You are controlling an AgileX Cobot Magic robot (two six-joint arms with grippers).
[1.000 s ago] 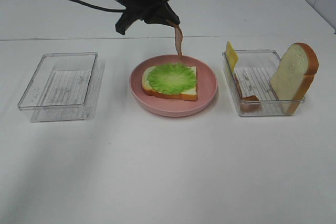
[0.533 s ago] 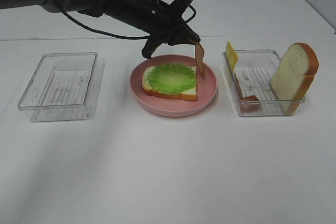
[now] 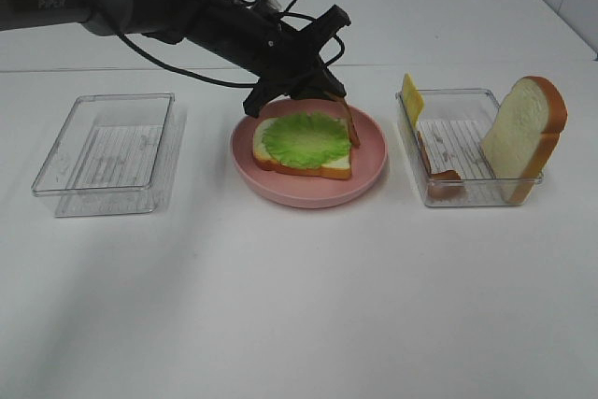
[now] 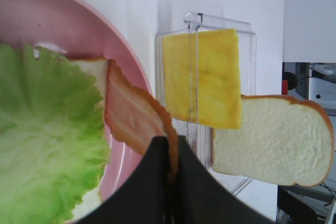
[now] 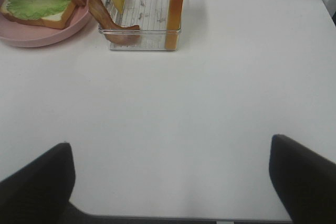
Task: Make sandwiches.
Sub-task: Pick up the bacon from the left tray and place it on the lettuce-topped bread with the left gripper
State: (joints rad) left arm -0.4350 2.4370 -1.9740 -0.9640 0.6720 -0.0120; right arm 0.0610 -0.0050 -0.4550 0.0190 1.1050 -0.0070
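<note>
Over plate's far-right rim, we see L gripper point(image 3: 342, 100) clamped on the top end of a bacon strip point(image 4: 131, 116). Strip hangs tilted, lower end touching the right crust of the bottom bread slice point(image 3: 334, 166), just beside the lettuce point(image 3: 304, 137). Lettuce lies flat on that slice; slice sits on pink plate point(image 3: 308, 195), mid-table point(image 3: 299, 306). Right of plate we've got RH tray point(image 3: 467, 195) w/ cheese slice point(image 3: 412, 96) standing at its far-left corner, second bread slice point(image 3: 523, 133) upright and leaning at the right end, and second bacon strip point(image 3: 437, 167) draped along the left wall. LH tray point(image 3: 56, 184) sits left of plate, well apart. R gripper point(image 5: 169, 145) hovers over bare table, jaws wide, holding nothing, well apart from the food.
</note>
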